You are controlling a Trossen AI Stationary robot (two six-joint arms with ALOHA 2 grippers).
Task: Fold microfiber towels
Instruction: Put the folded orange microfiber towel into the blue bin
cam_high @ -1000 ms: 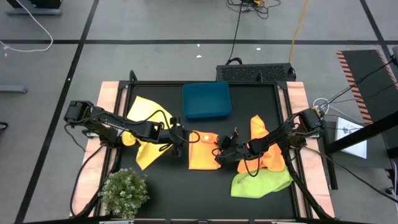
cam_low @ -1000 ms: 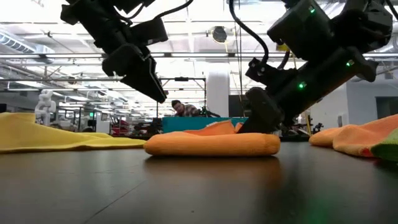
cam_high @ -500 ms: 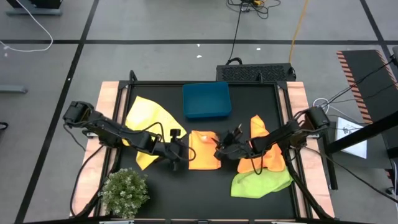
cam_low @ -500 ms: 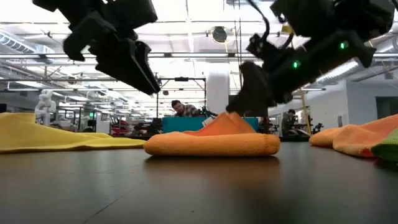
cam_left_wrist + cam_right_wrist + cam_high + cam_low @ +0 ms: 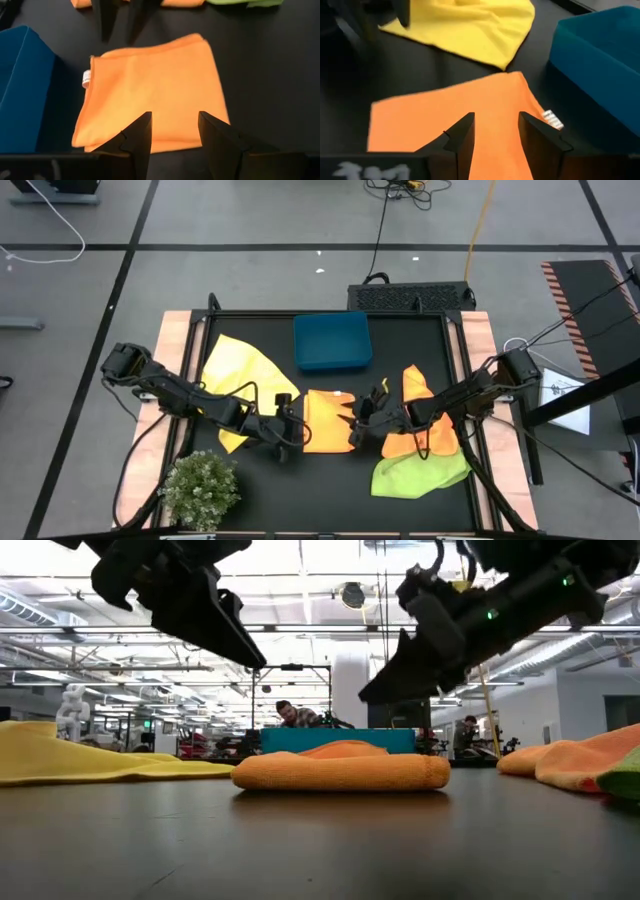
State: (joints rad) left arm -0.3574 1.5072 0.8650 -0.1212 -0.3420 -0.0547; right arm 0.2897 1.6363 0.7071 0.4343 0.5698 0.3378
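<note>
Risk: either gripper descending could snag top layer, undo fold.

Folded orange towel (image 5: 327, 420): flat neat rectangle, white tag at one edge, table centre, near blue bin (image 5: 332, 340).

Left gripper (image 5: 290, 431): hovered beside towel, fingers parted, empty.

Right gripper (image 5: 355, 423): opposite side, fingers apart, empty.

Yellow towel (image 5: 240, 380), lime towel (image 5: 420, 472): unfolded.

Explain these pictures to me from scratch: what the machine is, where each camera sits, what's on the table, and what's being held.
Two dark robot arms work at a black table. One camera looks straight down, one sits at tabletop level, and one rides on each wrist.

A folded orange towel lies in the middle, with a blue bin behind it. A yellow towel lies on the left; an orange towel and a lime green towel lie on the right. A small plant stands at the front left.

The left gripper and right gripper flank the folded towel, both open, holding nothing.
</note>
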